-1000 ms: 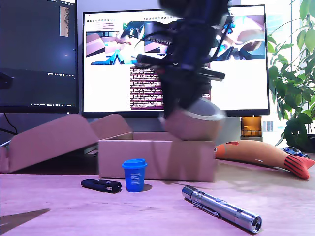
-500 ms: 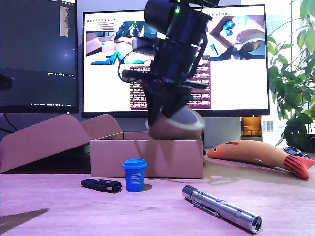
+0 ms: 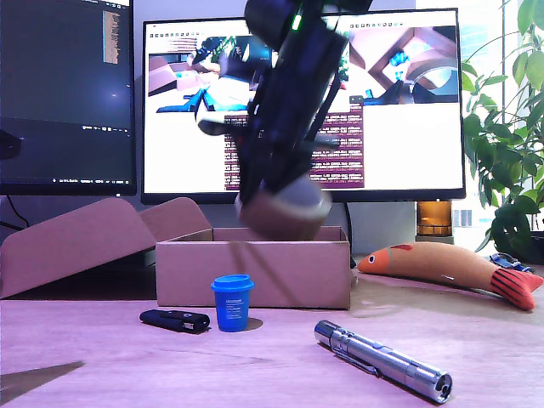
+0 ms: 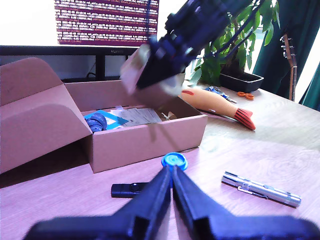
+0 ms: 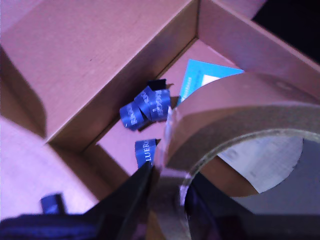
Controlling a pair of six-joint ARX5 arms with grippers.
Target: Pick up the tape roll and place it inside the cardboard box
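One tape roll (image 3: 283,212) hangs in the air above the open box (image 3: 253,274), pinched through its wall by the jaws of my second gripper (image 5: 165,192), one finger outside the ring and one inside its hollow centre. The second wrist view looks down past the roll (image 5: 235,125) into the box (image 5: 100,65), where blue paper scraps (image 5: 147,107) and a light-blue card (image 5: 200,77) lie on the floor. In the exterior view the dark arm (image 3: 293,93) comes down from the top, in front of a monitor (image 3: 391,102). My first gripper (image 4: 170,190) sits low over the bench (image 3: 272,365) with its jaws closed together and nothing between them, pointing towards a blue cup (image 4: 174,160). Just in front of the box stand the cup (image 3: 232,301) and a black stick (image 3: 174,320); a silver torch (image 3: 382,360) lies nearer the camera, and a fish toy (image 3: 450,265) lies at the exterior view's right.
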